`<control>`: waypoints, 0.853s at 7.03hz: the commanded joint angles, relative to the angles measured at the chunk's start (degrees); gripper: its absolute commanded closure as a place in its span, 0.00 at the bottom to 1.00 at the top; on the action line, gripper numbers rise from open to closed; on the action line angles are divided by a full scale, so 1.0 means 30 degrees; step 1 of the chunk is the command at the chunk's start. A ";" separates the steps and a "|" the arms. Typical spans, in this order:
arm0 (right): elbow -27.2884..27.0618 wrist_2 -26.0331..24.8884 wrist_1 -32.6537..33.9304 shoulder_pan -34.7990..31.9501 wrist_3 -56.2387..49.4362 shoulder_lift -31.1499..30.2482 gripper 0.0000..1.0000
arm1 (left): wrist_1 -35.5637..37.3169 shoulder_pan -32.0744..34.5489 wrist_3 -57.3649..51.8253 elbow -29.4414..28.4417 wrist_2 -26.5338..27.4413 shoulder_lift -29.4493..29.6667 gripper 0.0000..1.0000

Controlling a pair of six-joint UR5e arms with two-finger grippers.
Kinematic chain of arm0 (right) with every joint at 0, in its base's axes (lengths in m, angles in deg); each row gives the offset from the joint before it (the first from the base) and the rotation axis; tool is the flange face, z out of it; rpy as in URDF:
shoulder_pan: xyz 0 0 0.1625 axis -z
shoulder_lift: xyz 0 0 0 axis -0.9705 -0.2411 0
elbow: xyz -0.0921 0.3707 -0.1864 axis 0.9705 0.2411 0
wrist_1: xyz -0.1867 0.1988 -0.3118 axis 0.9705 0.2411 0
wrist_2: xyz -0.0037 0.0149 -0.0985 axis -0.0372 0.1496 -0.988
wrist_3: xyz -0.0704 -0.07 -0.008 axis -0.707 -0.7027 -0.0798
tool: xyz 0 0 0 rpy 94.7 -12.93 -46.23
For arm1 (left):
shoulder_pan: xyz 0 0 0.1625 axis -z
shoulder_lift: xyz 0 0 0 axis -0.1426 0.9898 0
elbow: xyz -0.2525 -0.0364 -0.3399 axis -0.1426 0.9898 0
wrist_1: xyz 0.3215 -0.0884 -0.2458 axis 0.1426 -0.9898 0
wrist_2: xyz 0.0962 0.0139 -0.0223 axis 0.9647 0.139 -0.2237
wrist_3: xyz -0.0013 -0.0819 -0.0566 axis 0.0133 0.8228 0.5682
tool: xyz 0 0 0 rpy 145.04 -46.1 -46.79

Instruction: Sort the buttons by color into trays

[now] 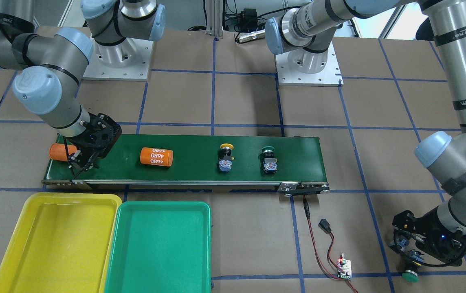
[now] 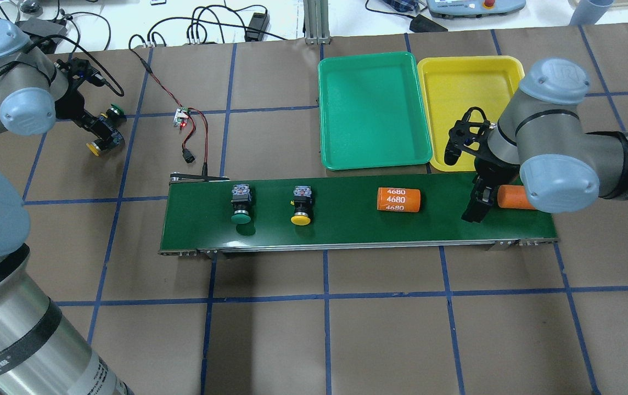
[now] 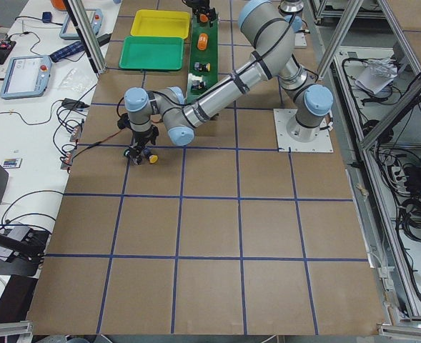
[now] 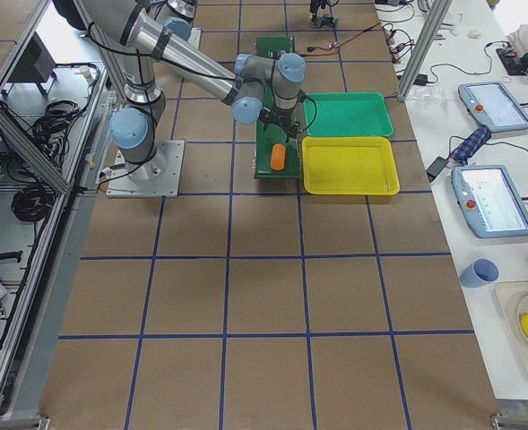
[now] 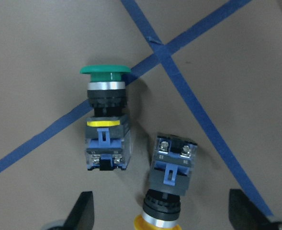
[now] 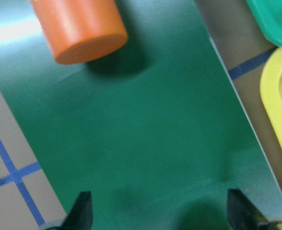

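Left gripper (image 5: 162, 215) is spread wide w/ nothing pinched, low over two loose buttons on bare bench near the far-left corner (operators' edge, robot's left end). The green-capped button (image 5: 106, 124) lies w/ its cap pointing away from the fingertips. The yellow-capped button (image 5: 168, 187) is just beside it, flipped the other way, cap btwn the fingertips in the wrist view. The two are close but not touching.

Right gripper (image 6: 161, 213) is also spread and empty, over the right end of the conveyor belt (image 2: 347, 225), just beside an orange cylinder (image 6: 78, 28). A 4680 cylinder (image 2: 398, 199) sits mid-belt. Toward the belt's left end are a second yellow button (image 2: 302, 206) and a second green button (image 2: 241, 204), apart. Green tray (image 2: 374, 109) and yellow tray (image 2: 457, 82) sit side by side by the far edge, right of centre, no buttons in either, so nothing is sorted yet.

Risks, as I read it:
- Closing on the yellow one may nudge or catch its green neighbour, given how close they lie.
- A pinch on the round cap could slip; the body is prob. the safer hold.
- Trays are well away from the left pair. Carrying across means reaching into the right arm's space, so a clash is possible.
- Right gripper is nearer a cylinder than any button and could grab the wrong item.
- Trays adjoin, so an off-centre drop could land in the wrong colour.
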State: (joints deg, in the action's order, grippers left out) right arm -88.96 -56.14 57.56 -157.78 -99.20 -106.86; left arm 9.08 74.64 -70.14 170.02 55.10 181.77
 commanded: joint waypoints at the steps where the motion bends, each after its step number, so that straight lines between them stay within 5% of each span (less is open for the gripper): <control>1: -0.0022 -0.0075 0.0180 -0.0003 -0.5222 0.0028 0.00 | -0.0049 0.0029 -0.0086 -0.0209 0.0010 0.0412 0.04; 2: -0.0022 -0.0075 0.0180 0.0026 -0.5139 0.0028 0.00 | -0.0049 0.0058 0.0029 -0.0238 0.0068 0.0588 0.15; 3: -0.0051 -0.0075 0.0180 -0.0002 -0.5138 0.0028 0.00 | -0.0078 0.0117 0.0117 -0.0239 0.0069 0.0648 0.44; 4: -0.0052 -0.0075 0.0180 0.0026 -0.5109 0.0028 0.00 | -0.0571 0.0146 0.0147 -0.0326 0.0156 0.0590 0.98; 6: -0.0081 -0.0075 0.0180 -0.0003 -0.5138 0.0028 0.00 | -0.1365 0.0235 0.0177 -0.0356 0.0244 0.0328 1.00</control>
State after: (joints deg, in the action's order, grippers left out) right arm -89.14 -56.36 58.10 -157.75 -114.54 -106.78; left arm 6.16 75.24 -69.70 168.98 55.72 183.24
